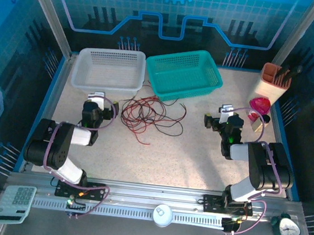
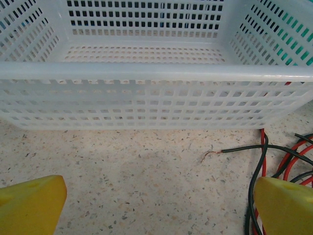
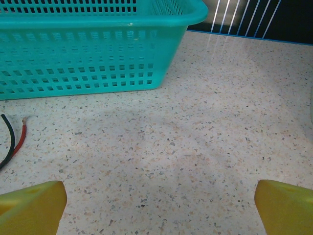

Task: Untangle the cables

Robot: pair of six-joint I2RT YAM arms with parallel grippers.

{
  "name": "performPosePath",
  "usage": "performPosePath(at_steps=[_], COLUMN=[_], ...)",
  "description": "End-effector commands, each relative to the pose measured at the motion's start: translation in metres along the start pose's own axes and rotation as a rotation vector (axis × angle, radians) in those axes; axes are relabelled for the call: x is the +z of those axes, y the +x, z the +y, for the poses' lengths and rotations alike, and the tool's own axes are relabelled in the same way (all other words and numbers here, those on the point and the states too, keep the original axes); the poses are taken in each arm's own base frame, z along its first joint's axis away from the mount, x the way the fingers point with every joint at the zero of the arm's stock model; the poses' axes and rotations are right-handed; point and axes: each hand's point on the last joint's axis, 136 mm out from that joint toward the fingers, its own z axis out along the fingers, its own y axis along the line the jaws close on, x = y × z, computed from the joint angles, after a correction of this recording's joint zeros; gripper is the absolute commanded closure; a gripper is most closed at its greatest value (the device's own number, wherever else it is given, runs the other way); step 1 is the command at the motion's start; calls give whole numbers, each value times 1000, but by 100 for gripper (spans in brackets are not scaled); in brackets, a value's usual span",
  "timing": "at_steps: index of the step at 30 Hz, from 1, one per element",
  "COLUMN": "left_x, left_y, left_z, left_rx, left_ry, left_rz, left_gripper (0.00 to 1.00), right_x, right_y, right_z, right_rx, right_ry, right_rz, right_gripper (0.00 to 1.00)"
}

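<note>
The cables (image 1: 148,116), thin red and black wires, lie in a loose tangle on the speckled table in front of the two baskets. My left gripper (image 1: 97,101) stands open just left of the tangle, nothing between its yellow fingers (image 2: 32,205). In the left wrist view a black cable end (image 2: 244,149) with bare copper lies on the table, and red and black strands (image 2: 286,164) run beside the right finger. My right gripper (image 1: 220,116) stands open to the right of the tangle, empty. Two cable ends (image 3: 14,139), red and black, show at the left edge of the right wrist view.
A white basket (image 1: 110,69) and a teal basket (image 1: 183,73) stand side by side at the back. A brown holder (image 1: 275,78) and a pink object (image 1: 259,106) sit at the back right. A calculator (image 1: 16,202), a white knob (image 1: 162,214) and a clock (image 1: 287,227) rest on the front rail.
</note>
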Motion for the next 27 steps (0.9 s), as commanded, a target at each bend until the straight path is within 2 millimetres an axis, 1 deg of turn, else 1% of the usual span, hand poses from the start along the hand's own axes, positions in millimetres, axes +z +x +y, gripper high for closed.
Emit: performPosePath(at_steps=[1,13,16,18,22,24,27], left_x=[0,-1,-8,-13,-26,-35,-48], left_y=[-6,-7,-8,-14,-32,-47,-76], left_z=[3,3,12,15,14,16,18], left_rx=[-22,-25,-48,-60,-56,-66,-95], left_ry=[3,5,-37,-54,-50,-64,-79], left_rz=[-23,-31,-66,-77,-83,-102,-144], left_gripper=[1,1,1,1,1,1,1], right_x=[-1,0,-1,-2,-11,-18,-31], right_y=[-11,-10,-10,-13,-28,-37,-53], right_z=[-1,-1,-1,0,-2,-4,-7], right_rx=[6,8,7,7,3,5,31], right_ry=[-4,-7,-7,-11,-1,11,25], right_rz=[-27,-25,-27,-33,-35,-36,-33], right_gripper=[0,0,0,0,0,0,0])
